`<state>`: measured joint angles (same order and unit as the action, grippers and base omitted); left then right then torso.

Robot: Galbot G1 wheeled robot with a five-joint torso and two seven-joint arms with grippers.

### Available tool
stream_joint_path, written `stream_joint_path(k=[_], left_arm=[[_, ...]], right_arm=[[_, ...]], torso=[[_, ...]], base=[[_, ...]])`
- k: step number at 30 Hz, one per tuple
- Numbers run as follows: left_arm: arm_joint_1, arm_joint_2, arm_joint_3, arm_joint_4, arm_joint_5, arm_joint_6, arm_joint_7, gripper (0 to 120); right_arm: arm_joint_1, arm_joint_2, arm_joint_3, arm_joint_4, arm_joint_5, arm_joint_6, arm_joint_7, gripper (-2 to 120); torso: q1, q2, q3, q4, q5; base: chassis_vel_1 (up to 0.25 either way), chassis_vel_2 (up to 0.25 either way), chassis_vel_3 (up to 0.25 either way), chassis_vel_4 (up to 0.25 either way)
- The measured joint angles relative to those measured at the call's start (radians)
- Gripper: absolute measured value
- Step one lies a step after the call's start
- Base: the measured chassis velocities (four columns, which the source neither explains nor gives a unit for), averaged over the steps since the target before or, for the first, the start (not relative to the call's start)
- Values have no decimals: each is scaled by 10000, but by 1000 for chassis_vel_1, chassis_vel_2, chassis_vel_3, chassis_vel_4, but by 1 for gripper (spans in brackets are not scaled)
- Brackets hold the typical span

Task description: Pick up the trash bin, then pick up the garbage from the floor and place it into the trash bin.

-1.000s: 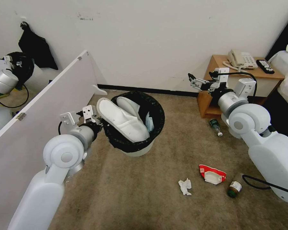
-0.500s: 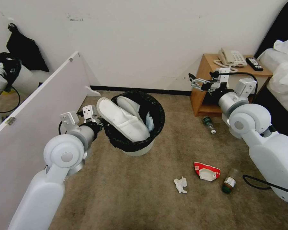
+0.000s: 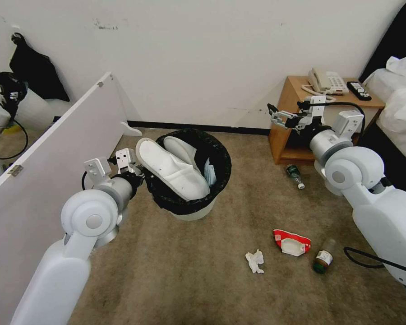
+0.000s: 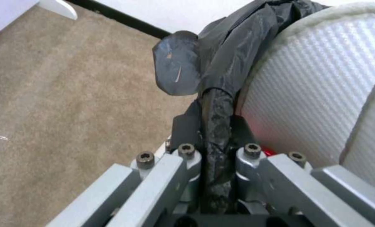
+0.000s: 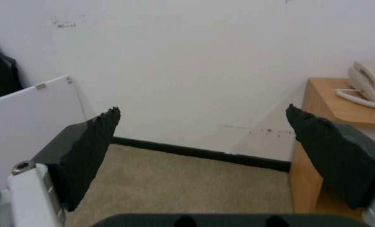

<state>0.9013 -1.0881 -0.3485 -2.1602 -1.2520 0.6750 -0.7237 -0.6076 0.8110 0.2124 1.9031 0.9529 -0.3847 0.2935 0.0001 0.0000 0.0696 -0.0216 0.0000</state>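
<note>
The right gripper, jaws wide apart and empty, hangs at upper right of the frame; the crumpled tissue lies low on the carpet at lower centre, nearer this arm. The left gripper clamps the trash bin rim at centre; 2 white slippers stick out, perhaps loosely.

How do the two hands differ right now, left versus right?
The left hand is shut on the trash bin, pinching its black-bagged rim; the right hand is open and holds nothing. The left hand sits low over the carpet beside the bin; the right hand hangs raised in the air near the wooden nightstand. Both have dark finger pads.
</note>
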Motion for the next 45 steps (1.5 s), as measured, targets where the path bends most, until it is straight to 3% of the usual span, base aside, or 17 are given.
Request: stream_joint_path(k=[28,34,36,39,45], left_arm=[[-5,-54,-49,42,-78,-87,-99,4],[13,-74,-142,44,-68,-91,-101,4],[14,-132,-228,68,-71,-92,-105,4],[6,-162,-295,83,-73,-91,-109,4],[3,-178,-421,56,-104,-94,-116,4]], right_arm=[[-129,-30,131,72,56,-135,126,100],[-424,-318,457,603,847,-1002,814,100],[-690,-578,879,1145,1952,-2078,1370,100],[-810,-662,1063,1395,2560,-2553,1823,100],[-869,-570,1149,1516,2971,-2591,2164,100]], torso=[[0,0,0,-1,0],[0,0,0,0,0],[0,0,0,-5,0],[0,0,0,-4,0],[0,0,0,-1,0]], base=[[-1,-1,-1,-2],[0,0,0,0],[0,0,0,0],[0,0,0,0],[0,0,0,0]])
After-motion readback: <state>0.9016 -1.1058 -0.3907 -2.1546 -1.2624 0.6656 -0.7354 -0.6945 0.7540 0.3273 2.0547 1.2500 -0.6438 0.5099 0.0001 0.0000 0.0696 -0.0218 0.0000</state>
